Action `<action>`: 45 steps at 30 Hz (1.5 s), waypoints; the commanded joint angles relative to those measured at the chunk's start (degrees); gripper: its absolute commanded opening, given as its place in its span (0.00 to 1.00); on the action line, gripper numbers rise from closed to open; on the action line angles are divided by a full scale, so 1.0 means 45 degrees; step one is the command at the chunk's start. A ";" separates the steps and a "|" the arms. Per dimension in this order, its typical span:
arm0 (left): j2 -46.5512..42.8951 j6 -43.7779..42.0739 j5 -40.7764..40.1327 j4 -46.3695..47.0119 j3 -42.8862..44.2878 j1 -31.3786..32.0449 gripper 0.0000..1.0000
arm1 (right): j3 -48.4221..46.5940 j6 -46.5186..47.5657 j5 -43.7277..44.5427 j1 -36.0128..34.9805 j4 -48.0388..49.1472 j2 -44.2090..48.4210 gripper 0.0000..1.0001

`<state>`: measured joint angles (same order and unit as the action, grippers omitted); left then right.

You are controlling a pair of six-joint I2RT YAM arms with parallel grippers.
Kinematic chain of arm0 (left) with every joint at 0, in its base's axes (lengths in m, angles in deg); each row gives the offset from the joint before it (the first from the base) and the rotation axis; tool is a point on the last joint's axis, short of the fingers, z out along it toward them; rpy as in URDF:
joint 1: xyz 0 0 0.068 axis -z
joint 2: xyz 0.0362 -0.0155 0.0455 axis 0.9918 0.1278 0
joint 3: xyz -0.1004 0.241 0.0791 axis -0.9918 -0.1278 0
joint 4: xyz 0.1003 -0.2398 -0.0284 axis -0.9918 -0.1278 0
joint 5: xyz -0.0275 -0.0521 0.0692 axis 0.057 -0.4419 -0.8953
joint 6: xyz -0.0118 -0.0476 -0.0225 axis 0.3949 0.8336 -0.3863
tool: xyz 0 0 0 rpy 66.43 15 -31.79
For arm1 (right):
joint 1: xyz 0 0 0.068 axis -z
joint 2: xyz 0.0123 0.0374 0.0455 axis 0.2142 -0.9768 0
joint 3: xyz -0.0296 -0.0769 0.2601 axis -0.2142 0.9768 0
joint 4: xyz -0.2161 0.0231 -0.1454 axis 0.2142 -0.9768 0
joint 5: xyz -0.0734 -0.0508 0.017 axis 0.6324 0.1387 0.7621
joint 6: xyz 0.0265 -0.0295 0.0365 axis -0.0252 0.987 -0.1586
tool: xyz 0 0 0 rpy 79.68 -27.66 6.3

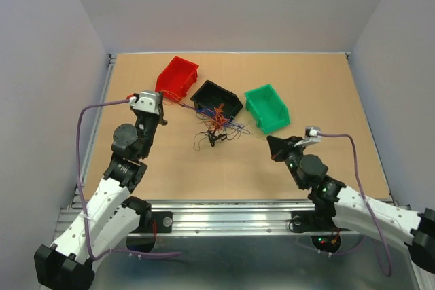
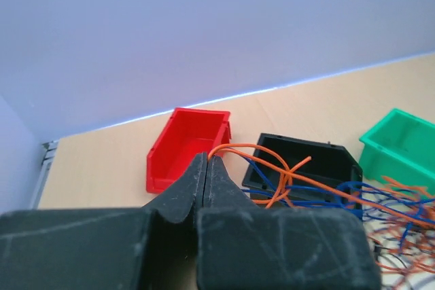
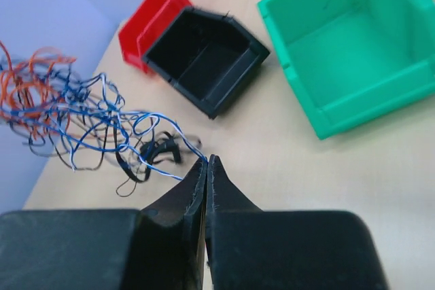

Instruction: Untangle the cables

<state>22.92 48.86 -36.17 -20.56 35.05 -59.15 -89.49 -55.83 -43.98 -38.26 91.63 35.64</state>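
Left wrist view: orange cables [image 2: 287,178] are pinched in the clenched left gripper [image 2: 206,166]; right wrist view: a blue strand is clamped by the right gripper [image 3: 206,166].

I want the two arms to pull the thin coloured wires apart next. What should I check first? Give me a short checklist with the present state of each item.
1. Left gripper shut on the orange wire strands: ok.
2. Right gripper shut on a thin blue wire: ok.
3. Tangle of orange, blue and black wires lies between both grippers: ok.
4. Tangle free of the black plastic bin: cannot tell; strands cross its front edge.
5. Green plastic bin has no wires in it: ok.
6. Strands separated by colour: not ok, they are knotted together.
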 commanded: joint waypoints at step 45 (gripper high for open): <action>-0.1176 -0.0680 0.6153 -0.1177 0.6502 -0.0146 0.00 | -0.2456 0.3175 -0.4363 -0.0370 0.3819 -0.7801 0.08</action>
<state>18.13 44.93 6.48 -27.05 58.19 -59.85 -103.23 -38.67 -73.12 -39.51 105.90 -5.25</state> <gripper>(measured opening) 0.025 0.117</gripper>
